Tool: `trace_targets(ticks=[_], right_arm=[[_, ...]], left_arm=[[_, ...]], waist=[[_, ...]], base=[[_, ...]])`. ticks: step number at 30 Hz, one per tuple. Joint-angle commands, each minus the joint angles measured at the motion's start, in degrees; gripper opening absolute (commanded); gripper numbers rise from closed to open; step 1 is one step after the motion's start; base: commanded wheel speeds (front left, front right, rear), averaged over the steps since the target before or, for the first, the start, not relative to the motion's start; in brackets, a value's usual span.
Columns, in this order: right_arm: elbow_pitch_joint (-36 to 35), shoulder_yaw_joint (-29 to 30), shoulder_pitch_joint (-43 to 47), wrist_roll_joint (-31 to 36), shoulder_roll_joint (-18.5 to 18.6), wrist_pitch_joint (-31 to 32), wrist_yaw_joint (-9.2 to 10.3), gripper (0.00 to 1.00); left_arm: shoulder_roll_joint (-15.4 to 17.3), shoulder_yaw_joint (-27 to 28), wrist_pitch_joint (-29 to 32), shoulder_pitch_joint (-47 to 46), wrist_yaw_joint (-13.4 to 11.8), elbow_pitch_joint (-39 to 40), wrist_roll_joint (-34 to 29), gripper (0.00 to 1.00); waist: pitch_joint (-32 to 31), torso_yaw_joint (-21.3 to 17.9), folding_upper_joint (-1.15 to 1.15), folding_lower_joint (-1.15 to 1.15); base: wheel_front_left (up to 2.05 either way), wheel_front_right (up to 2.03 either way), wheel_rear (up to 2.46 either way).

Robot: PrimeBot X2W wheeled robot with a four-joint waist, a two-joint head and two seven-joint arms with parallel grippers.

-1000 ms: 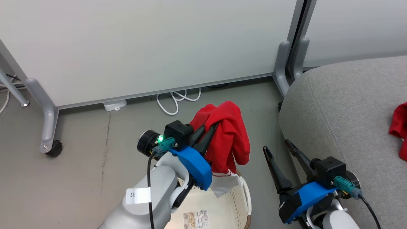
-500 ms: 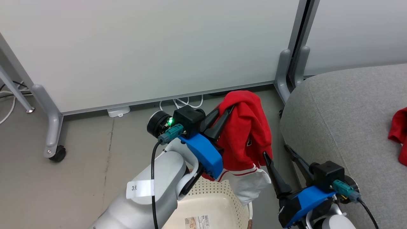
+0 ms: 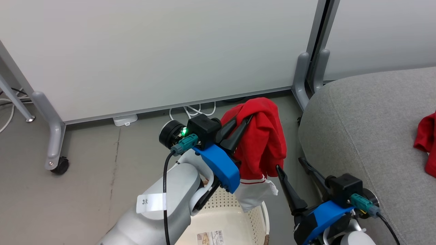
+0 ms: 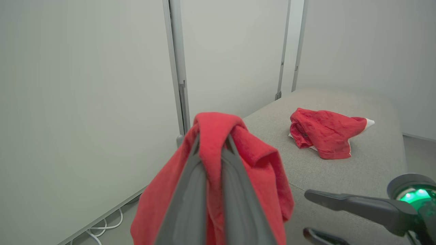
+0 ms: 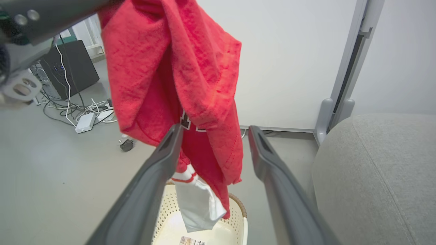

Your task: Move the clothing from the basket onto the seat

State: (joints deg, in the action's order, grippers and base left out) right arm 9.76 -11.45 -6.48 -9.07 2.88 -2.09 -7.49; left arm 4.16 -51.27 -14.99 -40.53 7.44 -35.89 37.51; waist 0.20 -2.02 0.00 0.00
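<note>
the left fingers [image 3: 243, 128], long, dark and tapered, are pressed together on a fold of a red garment [image 3: 262, 143] and carry it in the air. in the left wrist view the cloth is draped over the tips of these fingers [image 4: 185, 197] and falls down both sides of them. the fabric is soft and slightly nubby, bright red, ending below in thin red and white stripes and a limp white panel. that white end hangs over the far rim of the basket [image 3: 256, 217]; whether it touches the rim i cannot tell.

the right fingers [image 3: 287, 192] are spread wide and hold nothing. they point up between the basket and the seat [image 3: 368, 129], one tip just beside the hanging red hem. in the right wrist view the garment [image 5: 177, 68] hangs beyond the gap between these fingers [image 5: 160, 153].

the basket is cream-white plastic dotted with small holes, with a rounded shape, a brown woven-look rim and a barcode sticker [image 3: 211, 236] on its bottom. the seat is a broad grey upholstered cushion with rounded edges and a seam. a second red garment [image 4: 323, 132], crumpled, with a white corner, lies on the seat, well apart from the held one. the floor [image 3: 95, 163] is smooth grey.
</note>
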Motion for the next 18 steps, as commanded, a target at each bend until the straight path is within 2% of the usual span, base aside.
trace_targets(ticks=[1, 18], right_arm=[[-0.02, -0.48, 0.75, -0.09, 0.01, -0.01, -0.01, 1.00], [3.65, -9.97, -2.80, -2.79, 0.04, 0.10, -0.01, 1.00]], left_arm=[[0.23, -0.25, -0.29, -0.13, 0.06, -0.10, 0.27, 0.00], [-0.17, -1.51, -0.29, 0.36, 0.06, -0.77, 0.96, 0.00]], waist=[[0.00, -0.02, 0.00, 0.00], [-0.01, 0.12, 0.00, 0.00]], base=[[0.00, 0.00, 0.00], [0.00, 0.00, 0.00]])
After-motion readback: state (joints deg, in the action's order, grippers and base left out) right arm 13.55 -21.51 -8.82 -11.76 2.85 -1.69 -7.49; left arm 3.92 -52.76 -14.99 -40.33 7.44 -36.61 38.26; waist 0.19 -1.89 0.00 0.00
